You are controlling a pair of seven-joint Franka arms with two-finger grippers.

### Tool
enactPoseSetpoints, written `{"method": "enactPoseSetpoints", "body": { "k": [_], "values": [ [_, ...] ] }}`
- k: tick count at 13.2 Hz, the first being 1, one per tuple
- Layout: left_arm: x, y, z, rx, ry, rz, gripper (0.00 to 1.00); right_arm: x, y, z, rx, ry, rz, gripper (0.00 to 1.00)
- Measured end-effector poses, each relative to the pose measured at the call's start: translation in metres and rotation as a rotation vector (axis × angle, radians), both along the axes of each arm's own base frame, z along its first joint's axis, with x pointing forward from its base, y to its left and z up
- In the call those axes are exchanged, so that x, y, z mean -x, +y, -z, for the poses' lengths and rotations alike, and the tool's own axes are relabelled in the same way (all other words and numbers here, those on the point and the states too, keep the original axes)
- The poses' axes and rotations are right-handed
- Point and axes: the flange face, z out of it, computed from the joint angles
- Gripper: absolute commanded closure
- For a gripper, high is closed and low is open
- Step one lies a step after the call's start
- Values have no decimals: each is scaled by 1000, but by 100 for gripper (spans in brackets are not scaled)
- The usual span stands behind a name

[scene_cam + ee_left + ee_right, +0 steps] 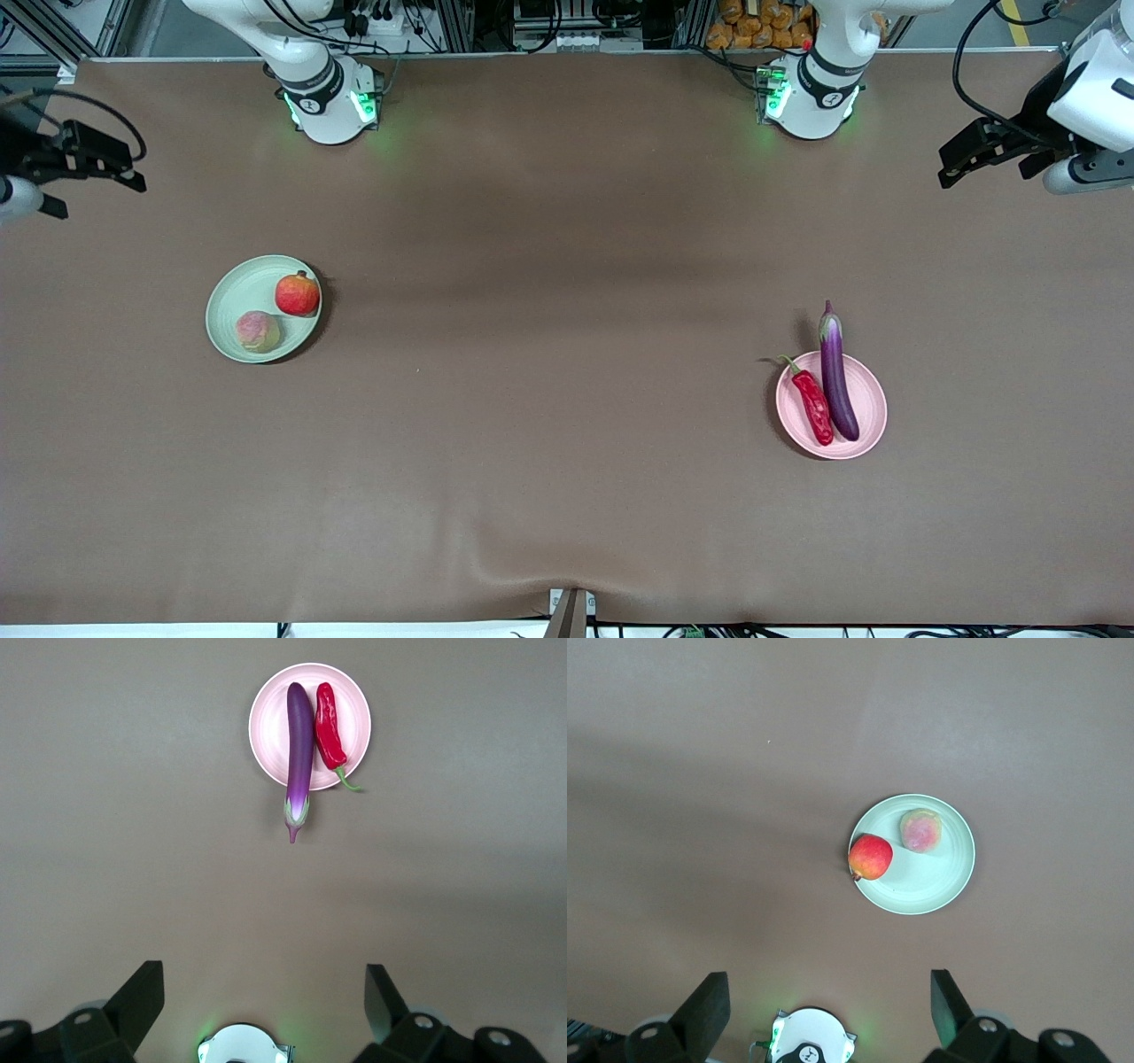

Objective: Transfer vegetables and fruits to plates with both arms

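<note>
**A:** Have a look at the brown bench [567, 496]: both plates are loaded. The green plate [232, 297] sits toward the right arm's end, with the red fruit [298, 294] on its rim edge and the peach [258, 331] beside it, a touch nearer the front camera.

**B:** Fruit on one plate, vegetables on the other, so it looks sorted by kind. The pink plate [868, 399] lies toward the left arm's end of the bench, well apart from the green plate, carrying the eggplant [836, 377] and the chili [812, 403] side by side.

**A:** The eggplant is too long for its plate, mind you. Its capped end pokes out over the rim toward the robot bases.

**B:** And the hands? The left hand [983, 155] hangs up high over its own end of the bench, fingers spread wide, nothing between them.

**A:** Same for the right hand [93, 164], up over its end, spread and empty. Each arm waits clear of the plate it serves.

**B:** I'd call the job done, judging by how everything lies.
</note>
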Motion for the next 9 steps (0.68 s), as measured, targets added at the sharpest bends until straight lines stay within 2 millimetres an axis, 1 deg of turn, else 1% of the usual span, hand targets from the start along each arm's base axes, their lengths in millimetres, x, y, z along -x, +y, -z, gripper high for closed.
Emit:
{"method": "enactPoseSetpoints", "body": {
  "k": [2,4,7,9],
  "values": [
    [0,0,-1,0,-1,1,0,19,0,5,5,-26,9,0],
    [1,-3,-1,-1,-1,6,0,32,-4,12,6,-35,21,0],
    [1,-6,-1,-1,-1,13,0,34,-20,11,-3,-55,47,0],
    [2,-9,-1,-2,0,17,0,31,-26,8,-5,-71,56,0]
  ]
}}
